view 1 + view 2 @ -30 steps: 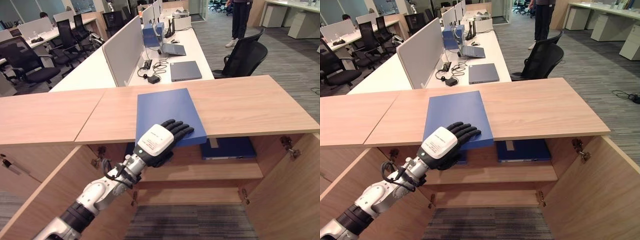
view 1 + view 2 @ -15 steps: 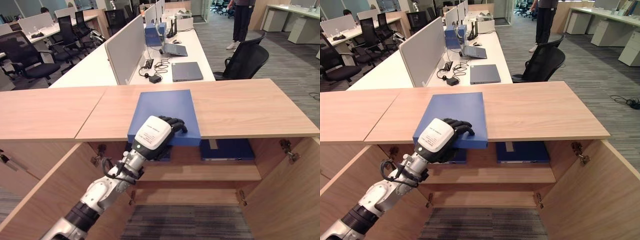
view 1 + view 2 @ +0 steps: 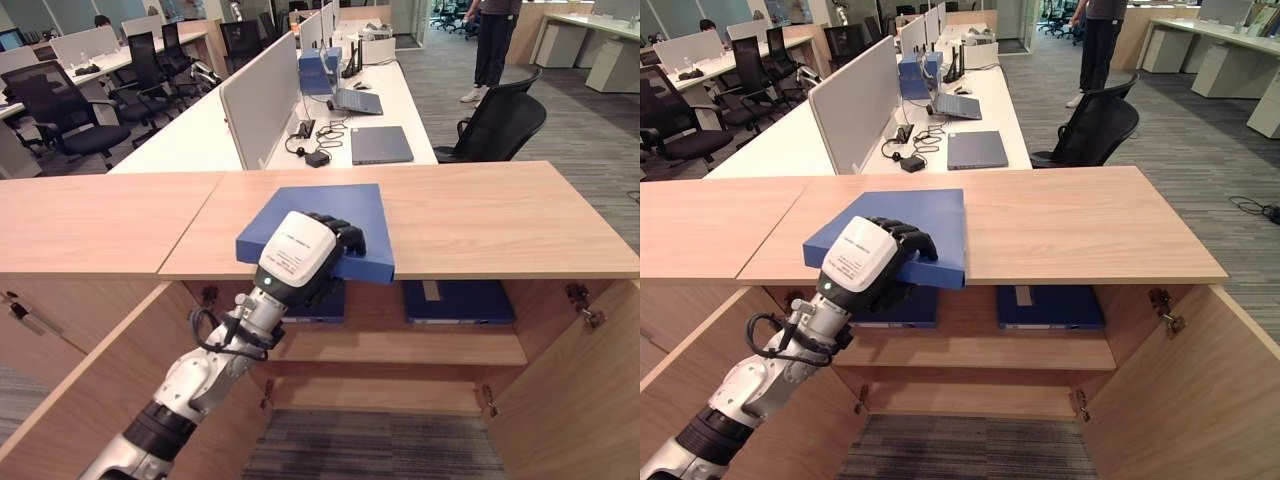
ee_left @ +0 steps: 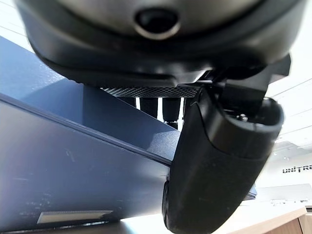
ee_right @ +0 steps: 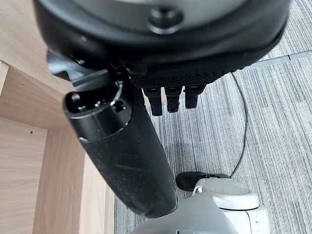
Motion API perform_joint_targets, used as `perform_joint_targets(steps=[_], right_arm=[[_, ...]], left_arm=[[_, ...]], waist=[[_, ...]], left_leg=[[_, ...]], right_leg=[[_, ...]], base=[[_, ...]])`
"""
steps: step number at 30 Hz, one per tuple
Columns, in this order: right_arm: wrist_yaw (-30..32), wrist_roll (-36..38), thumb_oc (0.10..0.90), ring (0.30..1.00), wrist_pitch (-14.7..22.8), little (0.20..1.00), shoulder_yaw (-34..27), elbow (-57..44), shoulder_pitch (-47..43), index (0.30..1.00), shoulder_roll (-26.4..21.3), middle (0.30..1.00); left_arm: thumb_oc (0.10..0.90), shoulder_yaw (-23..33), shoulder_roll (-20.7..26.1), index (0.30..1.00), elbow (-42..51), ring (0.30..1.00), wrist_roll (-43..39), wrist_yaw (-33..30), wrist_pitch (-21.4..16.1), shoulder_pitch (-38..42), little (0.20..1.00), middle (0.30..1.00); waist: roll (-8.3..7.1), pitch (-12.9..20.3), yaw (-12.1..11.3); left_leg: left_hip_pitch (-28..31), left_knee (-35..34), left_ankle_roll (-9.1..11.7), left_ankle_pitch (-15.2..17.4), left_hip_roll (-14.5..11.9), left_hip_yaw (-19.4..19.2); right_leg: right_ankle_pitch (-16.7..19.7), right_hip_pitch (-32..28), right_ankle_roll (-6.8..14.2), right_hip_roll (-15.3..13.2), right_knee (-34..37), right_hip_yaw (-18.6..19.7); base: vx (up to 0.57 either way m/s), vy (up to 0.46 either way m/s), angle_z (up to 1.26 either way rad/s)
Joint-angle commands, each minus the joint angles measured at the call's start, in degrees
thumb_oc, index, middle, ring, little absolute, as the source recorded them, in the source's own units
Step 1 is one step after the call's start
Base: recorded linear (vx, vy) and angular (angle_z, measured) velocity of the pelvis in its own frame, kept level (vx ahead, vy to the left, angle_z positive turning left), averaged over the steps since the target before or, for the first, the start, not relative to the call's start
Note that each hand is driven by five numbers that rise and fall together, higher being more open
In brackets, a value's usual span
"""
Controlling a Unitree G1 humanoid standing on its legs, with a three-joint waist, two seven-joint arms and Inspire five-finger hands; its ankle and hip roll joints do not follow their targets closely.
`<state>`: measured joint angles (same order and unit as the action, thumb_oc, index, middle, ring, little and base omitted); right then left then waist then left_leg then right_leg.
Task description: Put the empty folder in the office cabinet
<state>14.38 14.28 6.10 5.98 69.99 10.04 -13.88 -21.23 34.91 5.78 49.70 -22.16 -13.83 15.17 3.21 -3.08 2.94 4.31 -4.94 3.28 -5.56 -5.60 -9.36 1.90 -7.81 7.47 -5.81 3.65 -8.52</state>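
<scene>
Left hand [image 3: 305, 250] curls round the blue folder [image 3: 330, 220] overhanging the cabinet top [image 3: 500, 215]; the pinch could slip, dropping it.

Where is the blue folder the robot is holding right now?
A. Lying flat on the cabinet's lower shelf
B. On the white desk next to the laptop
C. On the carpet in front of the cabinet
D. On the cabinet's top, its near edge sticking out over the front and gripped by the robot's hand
D: the blue folder lies on the cabinet top with its near edge past the front, and the left hand is curled round that edge.
</scene>
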Motion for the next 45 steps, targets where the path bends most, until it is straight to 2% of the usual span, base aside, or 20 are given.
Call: perform_joint_targets(steps=[1,6,7,10,11,12,14,15,16,19,20,23,27,32,35,36,39,41,43,45], right_arm=[[0.8,1.3,0.800,0.900,1.9,0.900,-0.4,0.5,-3.1,0.900,0.0,0.900],[0.7,1.0,0.800,0.900,1.5,0.900,-0.5,0.8,-3.7,0.900,-0.1,0.900],[0.4,0.7,0.800,0.900,1.3,0.900,-0.2,0.1,-3.6,0.900,-0.4,0.900],[-0.3,0.5,0.800,0.900,1.0,0.900,0.0,-0.5,-4.2,0.900,-0.6,0.900],[-0.3,0.5,0.800,0.900,1.0,0.900,0.0,-0.5,-4.3,0.900,-0.7,0.900],[-1.2,0.4,0.800,0.900,0.7,0.900,0.0,-1.0,-4.9,0.900,-1.0,0.900],[-1.8,0.8,0.800,0.900,0.4,0.900,0.1,-1.3,-5.4,0.900,-1.0,0.900],[-1.8,0.8,0.800,0.900,0.4,0.900,0.1,-1.3,-5.4,0.900,-1.0,0.900],[-2.6,0.7,0.800,0.900,-0.1,0.900,0.4,-1.3,-5.9,0.900,-1.0,0.900],[-3.7,0.2,0.800,0.900,-0.4,0.900,1.4,-1.8,-5.9,0.900,-1.0,0.900],[-4.8,-0.5,0.800,0.900,-0.7,0.900,2.3,-1.6,-6.3,0.900,-1.2,0.900],[-5.5,-0.9,0.800,0.900,-0.7,0.900,3.0,-1.7,-6.5,0.900,-1.2,0.900],[-7.2,0.2,0.800,0.900,0.1,0.900,3.9,-4.0,-6.5,0.900,-0.9,0.900],[-10.1,6.0,0.800,0.900,1.3,0.900,5.8,-9.2,-7.4,0.900,-0.6,0.900],[-13.7,16.5,0.800,0.900,3.2,0.900,7.0,-21.0,-8.0,0.900,-1.2,0.900],[-13.7,16.6,0.800,0.900,3.2,0.900,7.0,-21.1,-7.9,0.900,-1.2,0.900],[-19.9,33.1,0.800,0.900,3.9,0.900,7.6,-36.5,-6.9,0.900,-1.8,0.900],[-22.1,37.3,0.800,0.900,3.6,0.900,8.1,-41.3,-5.6,0.900,-2.2,0.900],[-28.2,50.1,0.800,0.900,2.1,0.900,9.9,-53.0,-2.5,0.900,-2.9,0.900],[-30.9,53.7,0.800,0.900,1.6,0.900,11.5,-59.7,-0.5,0.900,-4.5,0.900]], left_arm=[[0.400,4.4,-0.4,0.300,3.6,0.300,-9.0,-0.5,-1.2,5.4,0.300,0.300],[0.400,9.0,-3.0,0.300,8.9,0.300,-23.5,1.6,-3.5,6.1,0.300,0.300],[0.400,11.5,-3.9,0.300,11.7,0.300,-34.4,1.3,-5.6,7.3,0.300,0.300],[0.400,13.8,-4.9,0.300,12.6,0.300,-49.2,4.0,-8.4,9.0,0.300,0.300],[0.400,14.0,-4.9,0.300,12.7,0.300,-49.5,4.3,-8.4,8.9,0.300,0.300],[0.400,15.0,-5.3,0.300,12.4,0.300,-62.1,8.1,-10.1,10.4,0.300,0.300],[0.400,16.1,-6.3,0.300,13.2,0.300,-74.0,12.7,-10.4,10.8,0.300,0.300],[0.400,16.2,-6.3,0.300,13.2,0.300,-74.4,13.0,-10.4,10.8,0.300,0.300],[0.400,16.6,-7.6,0.300,13.5,0.300,-82.2,15.4,-10.5,11.5,0.300,0.300],[0.400,16.7,-8.5,0.300,14.0,0.300,-90.9,18.9,-10.2,11.8,0.300,0.300],[0.400,16.3,-8.7,0.300,14.9,0.300,-97.8,22.3,-9.8,11.9,0.300,0.300],[0.400,16.7,-8.5,0.300,14.9,0.300,-104.7,25.8,-9.3,10.7,0.300,0.300],[0.400,15.9,-2.8,0.300,16.8,0.300,-120.5,34.1,-4.7,6.2,0.300,0.300],[0.400,14.2,2.5,0.300,17.2,0.300,-129.3,37.8,-0.9,2.3,0.300,0.300],[0.400,13.7,6.8,0.300,17.8,0.300,-132.2,38.9,1.3,-1.4,0.300,0.300],[0.400,13.8,6.9,0.300,17.8,0.300,-132.2,38.9,1.3,-1.5,0.300,0.300],[0.400,12.6,7.7,0.300,17.3,0.300,-133.4,39.1,2.6,-4.7,0.300,0.300],[0.400,12.7,7.7,0.300,17.1,0.300,-134.0,39.3,3.0,-5.6,0.300,0.300],[0.400,12.1,7.4,0.300,16.7,0.300,-134.6,39.7,3.8,-7.4,0.300,0.300],[0.400,12.1,6.5,0.300,16.7,0.300,-134.9,39.9,4.1,-8.6,0.300,0.300]], waist=[[-2.34,-0.3,-0.7],[-2.10,-0.1,-0.6],[-1.97,0.0,-0.5],[-1.66,0.2,-0.3],[-1.63,0.1,-0.2],[-1.33,0.4,0.0],[-1.10,0.5,0.1],[-1.04,0.6,0.1],[-0.86,0.5,0.3],[-0.73,0.6,0.4],[-0.65,0.5,0.3],[-0.61,0.4,0.2],[-0.41,0.4,-0.3],[-0.44,0.4,-0.8],[-0.41,0.2,-1.4],[-0.42,0.2,-1.4],[-0.44,0.1,-1.6],[-0.45,0.2,-1.6],[-0.55,0.2,-1.7],[-0.60,0.3,-1.7]], left_leg=[[5.3,-0.1,2.1,8.1,-0.3,1.2],[5.3,-0.1,2.2,7.9,-0.2,1.0],[5.4,-0.1,2.2,7.7,-0.2,1.0],[5.5,-0.1,2.3,7.7,-0.3,0.9],[5.5,-0.1,2.3,7.7,-0.3,0.9],[5.5,-0.1,2.4,7.6,-0.3,0.8],[5.8,-0.1,2.4,7.6,-0.3,0.7],[6.1,-0.1,2.5,8.3,-0.3,0.8],[5.8,-0.1,2.5,7.6,-0.3,0.6],[6.2,-0.1,2.5,8.3,-0.2,0.6],[6.3,-0.1,2.6,8.3,-0.2,0.6],[6.3,-0.1,2.5,8.2,-0.1,0.6],[6.1,-0.1,2.6,8.1,-0.1,0.7],[5.8,-0.1,2.6,7.7,0.0,0.7],[5.6,-0.1,2.7,7.3,0.0,0.8],[5.6,-0.1,2.7,7.3,0.0,0.7],[5.5,-0.1,2.8,7.1,0.0,0.6],[5.5,-0.1,2.8,7.0,0.0,0.6],[5.4,-0.1,2.8,6.9,0.0,0.8],[5.4,-0.1,2.8,6.9,0.0,0.9]], right_leg=[[-5.4,5.4,1.1,-1.6,-7.1,1.8],[-5.2,5.5,1.0,-1.7,-7.0,1.7],[-5.0,5.5,1.1,-1.8,-7.0,1.6],[-5.1,5.4,1.1,-1.9,-7.1,1.7],[-5.1,5.4,1.1,-1.9,-7.1,1.7],[-5.0,5.4,1.1,-1.9,-7.2,1.7],[-5.0,5.2,1.2,-2.0,-7.2,1.7],[-5.6,4.8,1.3,-2.0,-7.1,1.8],[-4.9,5.1,1.2,-2.1,-7.2,1.8],[-5.5,4.7,1.3,-2.2,-7.1,1.9],[-5.6,4.5,1.4,-2.2,-7.0,1.9],[-5.6,4.4,1.4,-2.2,-7.0,1.9],[-5.5,4.3,1.6,-2.3,-6.9,1.9],[-5.2,4.6,1.6,-2.4,-6.8,2.0],[-5.0,4.9,1.6,-2.4,-7.1,2.0],[-5.0,4.9,1.6,-2.4,-7.1,2.0],[-4.9,5.3,1.6,-2.4,-7.1,2.0],[-5.0,5.3,1.7,-2.4,-7.2,2.0],[-5.0,5.5,1.7,-2.4,-7.3,2.0],[-5.1,5.5,1.7,-2.5,-7.4,1.9]], base=[[0.00,0.000,0.00],[-0.01,0.001,0.00],[-0.03,-0.003,0.00],[-0.01,0.001,0.00],[0.00,0.000,0.00],[0.00,0.000,0.00],[0.02,0.006,0.00],[0.00,0.000,0.00],[0.00,0.000,0.00],[0.00,0.000,0.00],[0.00,0.000,0.00],[0.00,0.000,0.00],[0.00,0.000,0.00],[0.00,0.000,0.00],[0.00,0.000,0.00],[0.00,0.000,0.00],[0.00,0.000,0.00],[0.00,0.000,0.00],[0.00,0.000,0.00],[0.00,0.000,0.00]])
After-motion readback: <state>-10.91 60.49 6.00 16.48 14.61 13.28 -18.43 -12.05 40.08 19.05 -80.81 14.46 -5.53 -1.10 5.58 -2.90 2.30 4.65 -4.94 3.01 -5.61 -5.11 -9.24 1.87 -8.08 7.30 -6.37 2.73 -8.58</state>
